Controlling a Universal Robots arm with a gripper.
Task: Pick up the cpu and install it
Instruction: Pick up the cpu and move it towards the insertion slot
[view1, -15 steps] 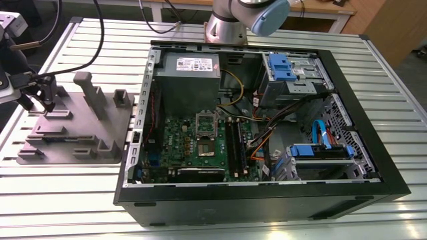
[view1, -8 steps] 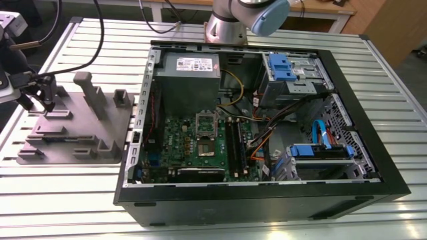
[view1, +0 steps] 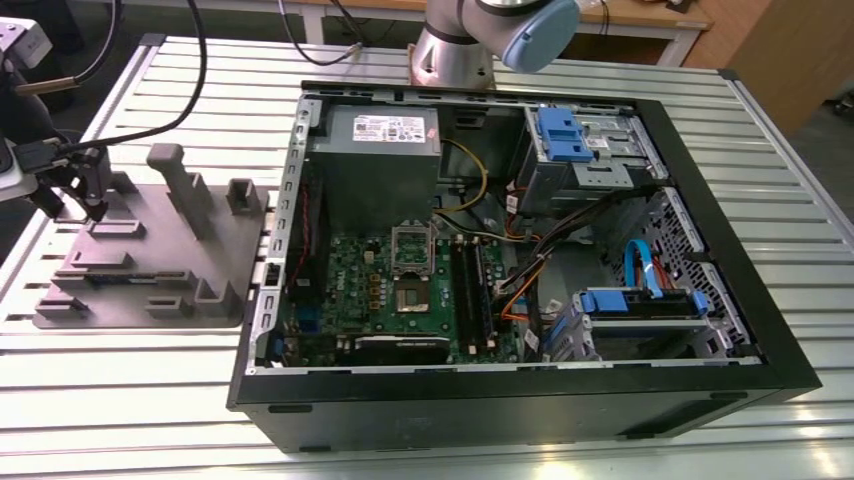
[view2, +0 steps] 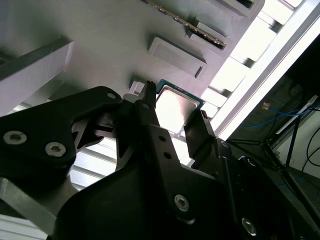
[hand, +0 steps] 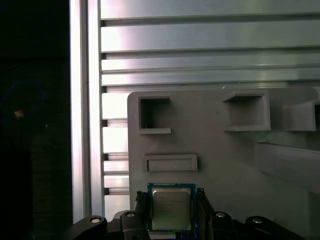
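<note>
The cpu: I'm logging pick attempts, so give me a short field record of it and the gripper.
cpu: held flat above the grey tray, metal top up
gripper: closed, one finger at each side of the cpu
tray: on the slatted table, at the exterior view's left of the computer case
task state: cpu not yet in the case

The arm's silver-grey cylindrical metal joint (view1: 447, 55) ends in a rounded pale-blue plastic cap (view1: 534, 35). The gripper (view2: 175, 107) is built from matte black angular plates with chamfered edges, fastened by small silver hex-socket screws (view2: 55, 148) set flush in round recesses. Thin black cables (view1: 202, 75) loop down to the dark wrist assembly.
</note>
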